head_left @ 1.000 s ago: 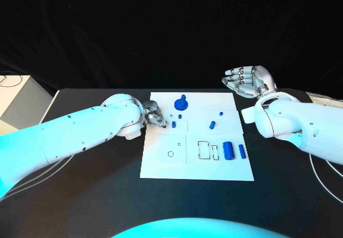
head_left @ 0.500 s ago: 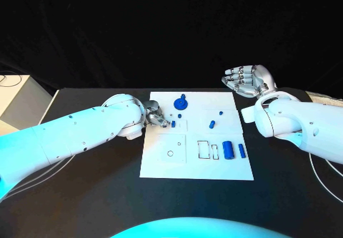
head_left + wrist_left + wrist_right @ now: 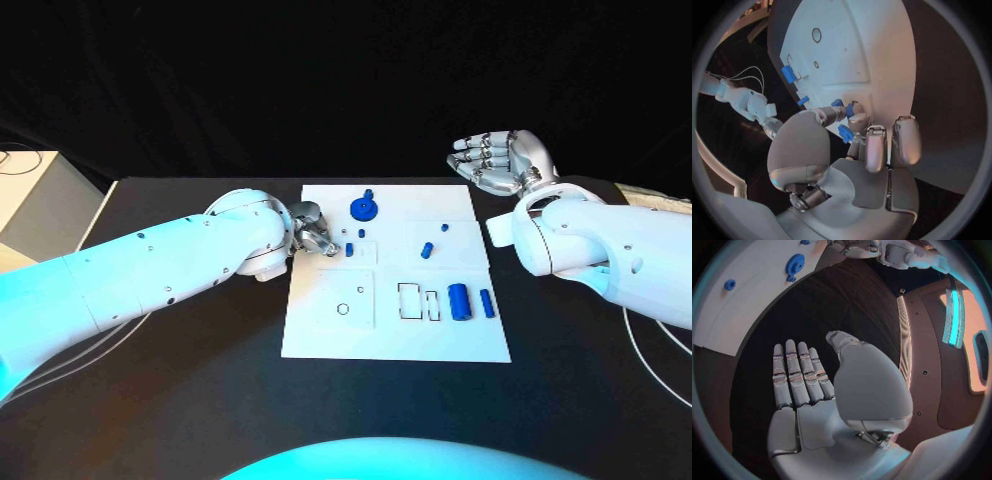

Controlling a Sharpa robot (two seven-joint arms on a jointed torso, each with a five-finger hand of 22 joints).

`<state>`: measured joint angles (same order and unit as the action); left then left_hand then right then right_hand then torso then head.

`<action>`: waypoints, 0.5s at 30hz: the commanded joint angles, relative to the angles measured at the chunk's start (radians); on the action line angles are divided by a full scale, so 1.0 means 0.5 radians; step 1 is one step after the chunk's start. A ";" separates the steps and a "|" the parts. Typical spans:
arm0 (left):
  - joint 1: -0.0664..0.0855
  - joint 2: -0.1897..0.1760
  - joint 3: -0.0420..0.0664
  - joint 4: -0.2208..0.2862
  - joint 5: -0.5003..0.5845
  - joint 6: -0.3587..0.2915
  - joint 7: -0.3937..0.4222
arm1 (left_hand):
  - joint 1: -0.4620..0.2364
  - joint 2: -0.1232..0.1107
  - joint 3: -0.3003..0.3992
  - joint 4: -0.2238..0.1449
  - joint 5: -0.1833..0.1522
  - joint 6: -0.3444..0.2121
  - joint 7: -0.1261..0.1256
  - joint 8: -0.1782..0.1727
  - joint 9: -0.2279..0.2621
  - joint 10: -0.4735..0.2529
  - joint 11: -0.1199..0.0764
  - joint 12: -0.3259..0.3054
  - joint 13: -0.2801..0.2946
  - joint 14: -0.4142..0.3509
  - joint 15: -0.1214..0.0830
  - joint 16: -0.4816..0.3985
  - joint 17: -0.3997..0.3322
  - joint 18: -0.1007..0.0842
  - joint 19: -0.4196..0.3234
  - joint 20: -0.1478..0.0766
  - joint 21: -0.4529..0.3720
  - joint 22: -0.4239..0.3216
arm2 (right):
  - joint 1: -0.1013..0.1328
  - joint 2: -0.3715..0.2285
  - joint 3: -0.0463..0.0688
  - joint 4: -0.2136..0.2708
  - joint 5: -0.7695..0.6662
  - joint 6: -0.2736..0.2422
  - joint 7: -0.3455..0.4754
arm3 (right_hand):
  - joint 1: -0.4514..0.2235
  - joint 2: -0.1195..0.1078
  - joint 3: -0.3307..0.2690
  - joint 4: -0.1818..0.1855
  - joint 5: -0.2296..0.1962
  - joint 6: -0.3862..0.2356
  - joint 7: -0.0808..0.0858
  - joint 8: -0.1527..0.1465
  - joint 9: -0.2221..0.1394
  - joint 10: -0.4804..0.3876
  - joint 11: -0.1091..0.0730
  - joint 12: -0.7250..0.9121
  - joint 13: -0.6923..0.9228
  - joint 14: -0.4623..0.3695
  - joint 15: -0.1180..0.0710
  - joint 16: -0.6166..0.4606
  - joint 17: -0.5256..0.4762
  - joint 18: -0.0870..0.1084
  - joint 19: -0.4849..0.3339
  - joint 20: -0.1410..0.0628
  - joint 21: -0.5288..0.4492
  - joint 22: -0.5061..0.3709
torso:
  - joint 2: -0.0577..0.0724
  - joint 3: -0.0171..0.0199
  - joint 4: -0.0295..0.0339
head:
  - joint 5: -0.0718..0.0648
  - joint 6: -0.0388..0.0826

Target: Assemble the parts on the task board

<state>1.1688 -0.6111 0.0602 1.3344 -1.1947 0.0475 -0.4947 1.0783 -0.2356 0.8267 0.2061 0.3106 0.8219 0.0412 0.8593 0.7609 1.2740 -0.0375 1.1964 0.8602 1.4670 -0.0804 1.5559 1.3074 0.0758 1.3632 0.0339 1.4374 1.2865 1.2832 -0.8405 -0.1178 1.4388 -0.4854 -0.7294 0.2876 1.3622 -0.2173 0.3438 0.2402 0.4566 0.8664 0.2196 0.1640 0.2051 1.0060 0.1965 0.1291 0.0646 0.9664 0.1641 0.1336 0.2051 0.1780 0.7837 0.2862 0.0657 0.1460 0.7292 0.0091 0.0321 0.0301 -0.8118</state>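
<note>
Two hands flank your board: left hand pinches a blue part over its left edge; right hand is spread empty beyond its far right corner.

The left hand rested at the left edge of the task board, fingertips pinching a small blue part. The right hand hovered beyond the board's far right corner, fingers straight and together, holding nothing.

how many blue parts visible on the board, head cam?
7: round knobbed part far edge; small pegs by the left robot hand; centre-right; cylinders near right. That hand may hide more.
</note>
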 commanded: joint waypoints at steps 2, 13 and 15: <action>-0.011 -0.006 -0.007 -0.002 -0.020 0.016 -0.013 | 0.006 0.037 0.327 -0.283 0.013 -0.005 0.006 0.019 0.011 -0.004 0.016 -0.010 -0.006 0.194 -0.005 0.004 0.483 -0.012 0.000 -0.007 -0.004 0.005 | -0.001 0.000 0.001 0.002 -0.007 0.025 0.024 | -0.005 0.013 0.006 -0.006 0.014 0.014 0.076 -0.013 -0.004 0.010 0.004 -0.010 -0.002 0.015 0.005 -0.011 -0.003 0.010 -0.003 -0.001 0.000 -0.003 | 0.000 -0.0015 0.000 | 0.001 0.002; -0.011 -0.023 0.003 -0.001 -0.033 0.047 -0.021 | -0.028 0.048 0.388 -0.329 0.020 0.005 0.008 0.033 0.018 0.010 0.017 0.006 0.015 0.198 -0.003 0.012 0.496 -0.015 0.010 -0.008 0.006 0.020 | -0.001 0.002 0.001 0.001 -0.008 0.027 0.025 | -0.005 0.013 0.006 -0.006 0.014 0.014 0.076 -0.013 -0.004 0.010 0.004 -0.010 -0.002 0.015 0.005 -0.011 -0.003 0.010 -0.003 -0.001 0.000 -0.003 | -0.001 -0.0006 0.001 | -0.001 -0.010; -0.010 -0.025 0.003 -0.003 -0.022 0.061 -0.023 | -0.038 0.048 0.397 -0.339 0.024 0.009 0.007 0.036 0.019 0.017 0.017 0.013 0.025 0.200 -0.004 0.015 0.501 -0.016 0.012 -0.008 0.008 0.024 | -0.001 0.003 0.001 0.001 -0.008 0.028 0.025 | -0.005 0.013 0.006 -0.006 0.014 0.014 0.076 -0.013 -0.004 0.010 0.004 -0.010 -0.002 0.015 0.005 -0.011 -0.003 0.010 -0.003 -0.001 0.000 -0.003 | -0.001 -0.0003 0.001 | -0.001 -0.013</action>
<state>1.1677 -0.6232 0.0641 1.3351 -1.2022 0.0499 -0.4955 1.0648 -0.2169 0.8395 0.2189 0.3159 0.8183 0.0447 0.8739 0.7695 1.2755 -0.0314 1.1964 0.8719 1.4670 -0.0803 1.5599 1.3074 0.0759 1.3632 0.0339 1.4374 1.2976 1.2832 -0.8397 -0.1178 1.4380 -0.4852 -0.7285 0.2875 1.3622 -0.2173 0.3438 0.2402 0.4566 0.8663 0.2197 0.1640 0.2042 1.0059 0.1966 0.1291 0.0646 0.9664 0.1641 0.1336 0.2052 0.1780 0.7837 0.2862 0.0657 0.1461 0.7289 0.0084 0.0326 0.0302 -0.8163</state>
